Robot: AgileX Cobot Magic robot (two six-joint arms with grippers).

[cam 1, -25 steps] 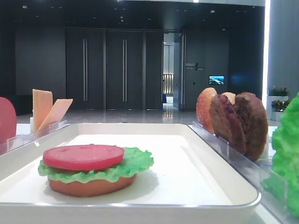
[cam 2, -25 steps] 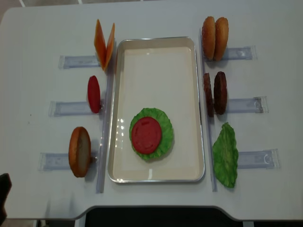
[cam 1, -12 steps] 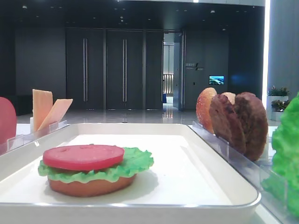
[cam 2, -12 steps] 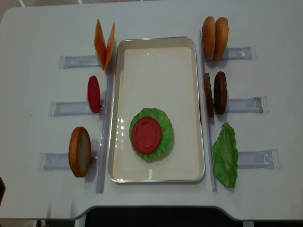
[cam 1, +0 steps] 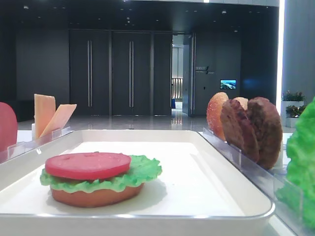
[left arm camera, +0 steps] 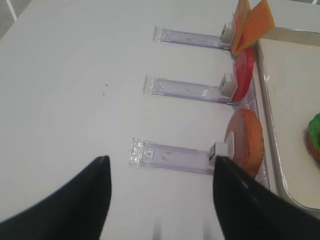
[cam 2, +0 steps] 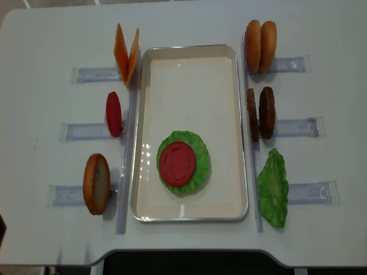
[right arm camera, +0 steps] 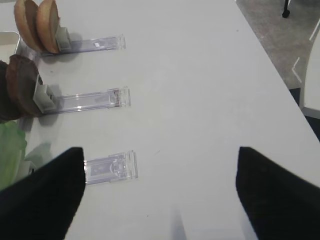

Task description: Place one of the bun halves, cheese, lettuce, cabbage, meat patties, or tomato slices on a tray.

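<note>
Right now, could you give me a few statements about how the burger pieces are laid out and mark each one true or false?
1. A tomato slice lies on top of the lettuce in the tray. True.
2. Two meat patties stand right of the tray. True.
3. The cheese already lies in the tray. False: both slices stand in a holder left of it.
4. The left gripper holds a bun half. False: its jaws are open and empty.
5. A spare lettuce leaf sits right of the tray. True.

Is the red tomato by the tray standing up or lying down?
Standing up. The tomato slice beside the tray sits on its edge in a clear holder, showing only a narrow side from above.
</note>
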